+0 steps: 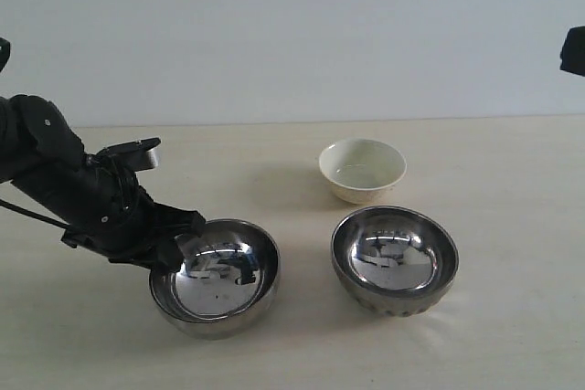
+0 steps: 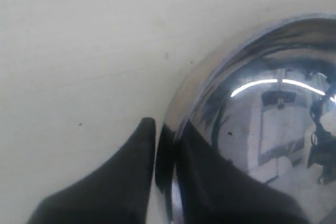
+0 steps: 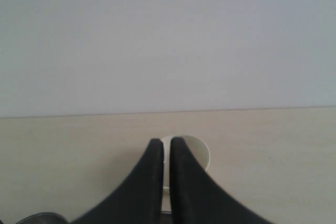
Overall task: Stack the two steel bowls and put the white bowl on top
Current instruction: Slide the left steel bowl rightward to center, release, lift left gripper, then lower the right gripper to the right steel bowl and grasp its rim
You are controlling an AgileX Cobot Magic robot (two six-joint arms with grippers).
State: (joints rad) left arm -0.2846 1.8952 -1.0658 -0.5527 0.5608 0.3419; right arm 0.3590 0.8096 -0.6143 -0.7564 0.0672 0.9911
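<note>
In the exterior view, the left arm (image 1: pixel 64 189) is reaching low from the table's (image 1: pixel 512 189) left edge. The left gripper (image 1: pixel 187 237) is at the smooth steel bowl (image 1: pixel 219 280) near the front edge. The ribbed steel bowl (image 1: pixel 395 258) is sitting mid-front, with the white bowl (image 1: pixel 362 169) just behind it. In the left wrist view, the fingers (image 2: pixel 131 182) are pinching that smooth bowl's rim. In the right wrist view, the right gripper (image 3: pixel 166 142) is hanging with its fingers pressed together.

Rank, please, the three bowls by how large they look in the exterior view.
1 and 2, tied: the smooth steel bowl and the ribbed steel bowl look alike in size.
3: the white bowl, clearly smallest, though it sits farther from the camera.
</note>
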